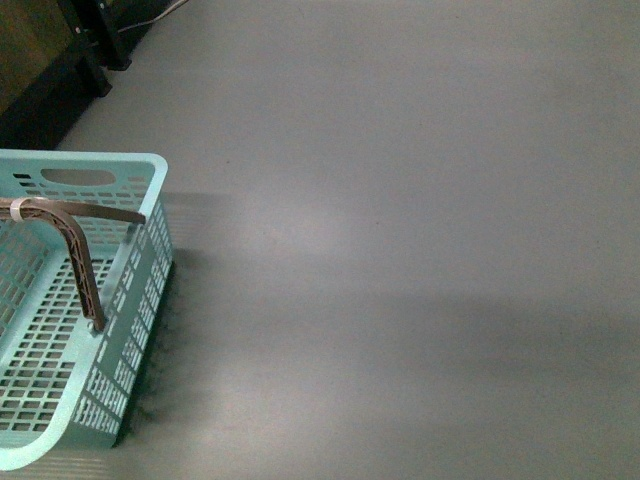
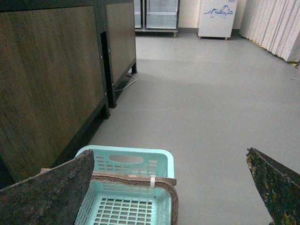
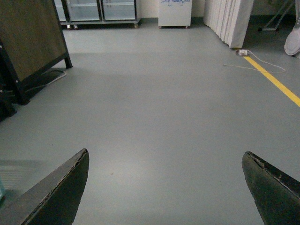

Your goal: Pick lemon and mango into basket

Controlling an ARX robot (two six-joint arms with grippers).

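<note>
While both arms are out of the front view, each wrist camera records its own tool. Left gripper (image 2: 169,152): jaws spread wide, nothing between them; two dark, rough-surfaced fingers (image 2: 51,197) enter at the near corners, only their tips in frame, held above floor level and aimed forward and slightly down. Right gripper (image 3: 165,152): jaws likewise parted wide and holding nothing, only dark finger ends visible, posed over bare grey floor (image 1: 420,250). Basket (image 1: 135,300): pale turquoise, slotted sides, standing on the floor at the near left of the scene, below and just ahead of the left gripper; cut off by the left edge of the front view, and partly covered by one finger in the left wrist view. Only slots show on the visible part of its lattice bottom; the rest of the interior is out of frame. Brown handle (image 1: 82,255): raised across the basket, with a white tie (image 1: 18,209) around it. Wood-panelled cabinet (image 2: 47,75): on dark legs, far left, beyond the basket. Yellow floor line (image 3: 274,82) and white cable (image 3: 255,61): far right. Glass-door units (image 2: 157,14), white unit with blue mark (image 2: 216,18) and pale curtains (image 2: 272,23): farthest, detail indistinct.
</note>
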